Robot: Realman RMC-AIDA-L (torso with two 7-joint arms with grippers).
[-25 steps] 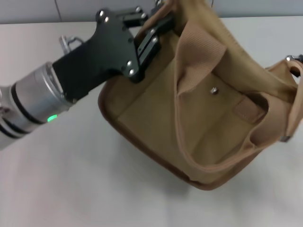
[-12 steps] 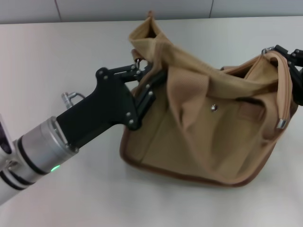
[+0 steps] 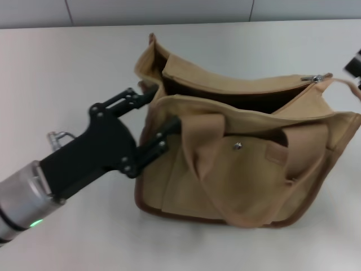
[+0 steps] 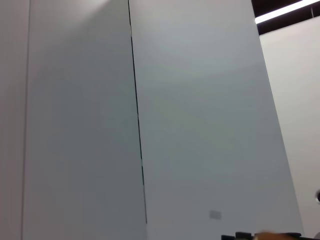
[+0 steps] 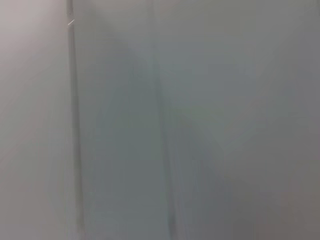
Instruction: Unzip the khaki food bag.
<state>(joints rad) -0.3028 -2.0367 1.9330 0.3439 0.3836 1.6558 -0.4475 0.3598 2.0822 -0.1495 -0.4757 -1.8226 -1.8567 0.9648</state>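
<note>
I see the khaki food bag (image 3: 237, 164) gaping open mid-table (image 3: 84, 68), zipper pull (image 3: 316, 78) at its right end. My left gripper (image 3: 161, 116) straddles its left end, fingers spread; right gripper (image 3: 353, 63) unclear.

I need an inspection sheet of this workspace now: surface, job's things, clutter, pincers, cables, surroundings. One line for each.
Surface: white table, bare where visible.
Job's things: khaki bag standing on the table, top gaping open; zipper pull at its right end.
Clutter: nothing seen.
Pincers: left pincer at the bag's left end, fingers spread, one at the top corner and one against the side; right pincer only a dark sliver at the head view's right edge, apart from the bag.
Cables: nothing seen.
Surroundings: grey wall panels in both wrist views.
</note>
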